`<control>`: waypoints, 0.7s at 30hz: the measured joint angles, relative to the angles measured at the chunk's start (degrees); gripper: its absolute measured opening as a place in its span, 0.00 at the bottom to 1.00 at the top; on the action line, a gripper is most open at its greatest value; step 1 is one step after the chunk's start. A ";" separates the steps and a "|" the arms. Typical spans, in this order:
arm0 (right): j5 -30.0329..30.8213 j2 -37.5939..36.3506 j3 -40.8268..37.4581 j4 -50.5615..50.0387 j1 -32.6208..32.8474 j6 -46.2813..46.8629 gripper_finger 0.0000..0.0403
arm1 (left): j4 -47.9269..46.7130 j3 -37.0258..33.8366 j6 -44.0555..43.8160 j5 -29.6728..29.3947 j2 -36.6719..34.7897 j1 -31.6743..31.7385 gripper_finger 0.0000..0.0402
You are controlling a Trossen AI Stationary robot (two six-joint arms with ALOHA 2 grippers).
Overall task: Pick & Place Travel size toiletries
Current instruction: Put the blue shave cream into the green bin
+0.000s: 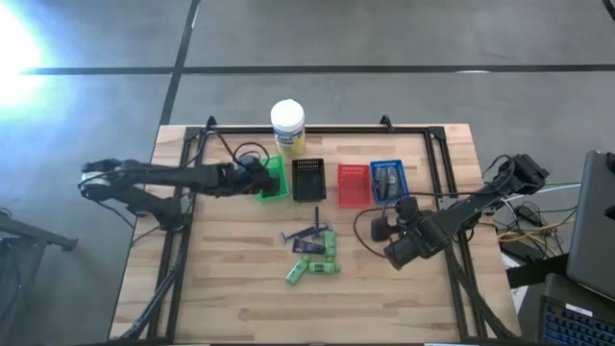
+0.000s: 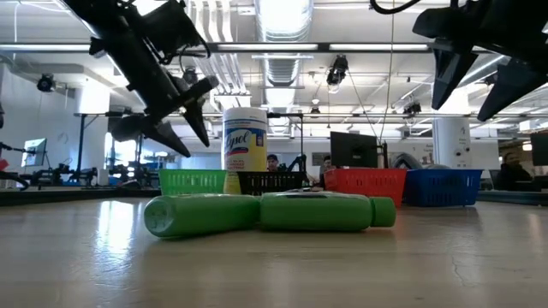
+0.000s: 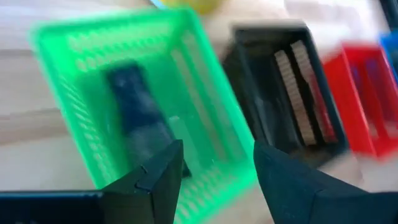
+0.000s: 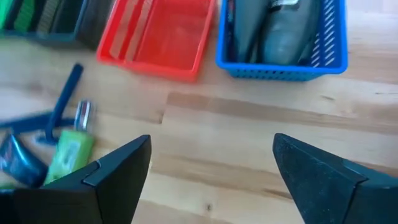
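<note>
The loose toiletries [image 1: 313,255] lie in a small pile at the table's middle: bright green packs [image 2: 201,214], slim dark blue sticks [image 4: 65,93] and a dark piece. Grey oval tubes [image 4: 280,31] lie in the blue basket [image 1: 387,181]. A dark item [image 3: 137,112] lies on the floor of the green basket [image 1: 274,179]. My left gripper [image 3: 217,152] hangs open just above the green basket and holds nothing. My right gripper [image 4: 211,146] is open and raised over bare table, on the near side of the red basket [image 4: 158,34] and the blue basket, to the right of the pile.
Green, black [image 1: 307,179], red [image 1: 353,185] and blue baskets stand in a row across the table's far half. The black basket is empty. A white-lidded yellow jar [image 1: 287,128] stands behind the green basket. Bare wood lies along the near edge.
</note>
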 joint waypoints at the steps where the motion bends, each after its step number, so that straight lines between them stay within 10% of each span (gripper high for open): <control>1: -0.69 0.00 0.00 0.52 0.00 -1.42 0.83 | -0.24 0.00 1.08 0.18 -0.36 -0.73 0.50; 6: -1.62 0.07 -0.02 5.55 0.00 -5.99 0.84 | -0.21 0.06 7.02 -1.38 -1.93 -2.86 0.50; 13: -4.20 1.70 -0.02 18.20 -0.02 -17.98 0.80 | 3.35 0.55 24.97 12.57 -3.05 -13.84 0.50; 21: -7.91 4.57 -0.04 17.47 -0.24 -18.21 0.81 | 15.16 3.00 42.13 8.81 5.56 -26.78 0.50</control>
